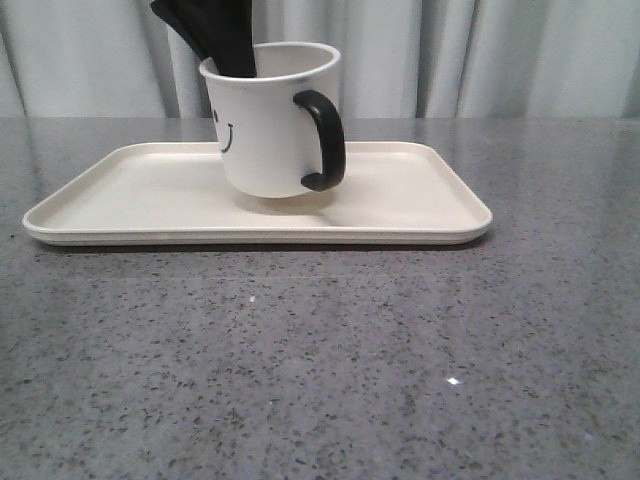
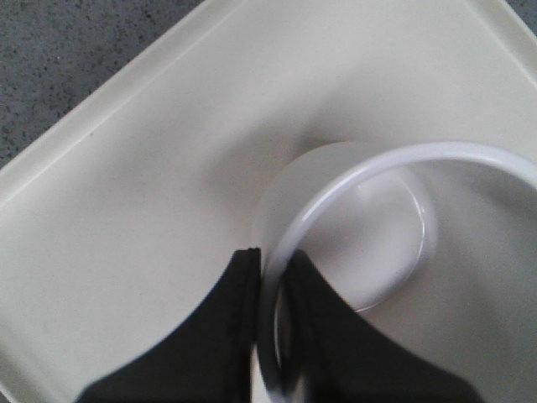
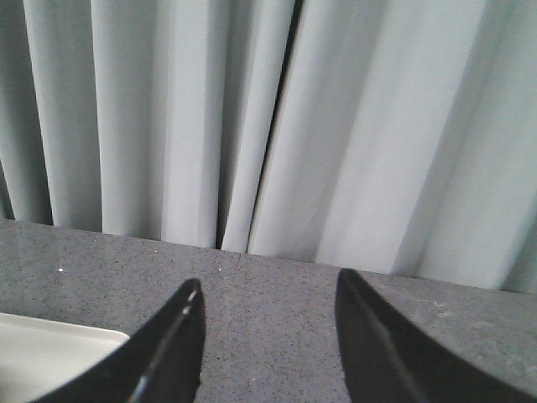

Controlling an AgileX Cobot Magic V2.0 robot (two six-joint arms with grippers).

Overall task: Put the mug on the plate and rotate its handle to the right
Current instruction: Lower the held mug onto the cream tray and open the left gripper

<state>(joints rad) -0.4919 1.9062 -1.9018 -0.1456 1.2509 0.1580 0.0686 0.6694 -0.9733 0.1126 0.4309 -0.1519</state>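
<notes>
The white mug (image 1: pixel 265 130) with a black smiley face is tilted, its base just above or barely touching the cream plate (image 1: pixel 130 195). Its black handle (image 1: pixel 325 140) points to the right in the front view. My left gripper (image 1: pixel 235 62) comes down from above and is shut on the mug's rim, one finger inside and one outside. In the left wrist view the fingers (image 2: pixel 210 336) pinch the rim of the mug (image 2: pixel 369 218) over the plate (image 2: pixel 143 168). My right gripper (image 3: pixel 268 290) is open and empty above the grey table, with a corner of the plate (image 3: pixel 50 348) beside it.
The grey speckled table (image 1: pixel 320 360) spreads in front of the plate. A pale curtain (image 1: pixel 480 50) hangs behind the table's far edge, also seen in the right wrist view (image 3: pixel 252 117).
</notes>
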